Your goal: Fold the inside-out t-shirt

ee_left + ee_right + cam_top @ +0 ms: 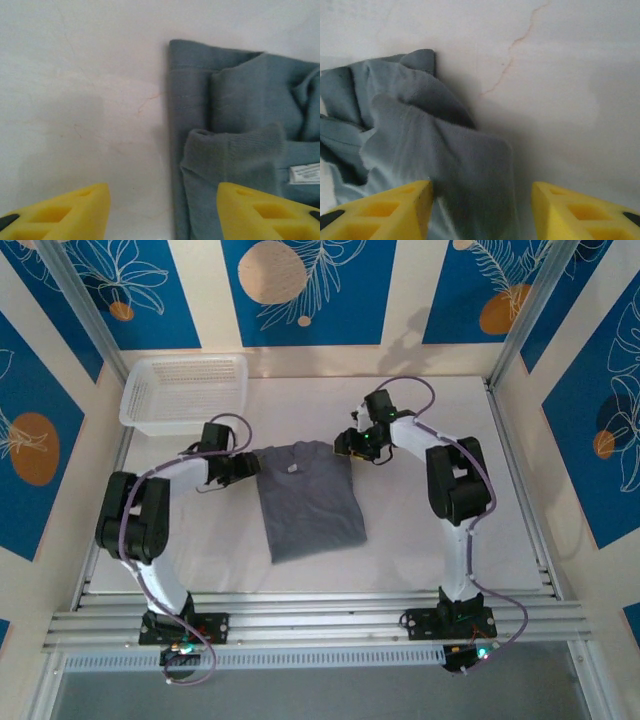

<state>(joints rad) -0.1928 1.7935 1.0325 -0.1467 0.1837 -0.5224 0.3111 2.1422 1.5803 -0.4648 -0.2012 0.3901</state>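
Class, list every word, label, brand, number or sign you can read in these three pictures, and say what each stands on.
No text can be read.
Small white sewn-in label at the collar of the dark slate-grey fabric t-shirt: print too blurred to read.
White plastic mesh basket and blue leaf-patterned wall panels: no lettering visible.

The white basket (185, 392) blocks the table's (400, 540) far-left corner and the t-shirt (308, 500) covers the middle; along the near and right edges I have bare room
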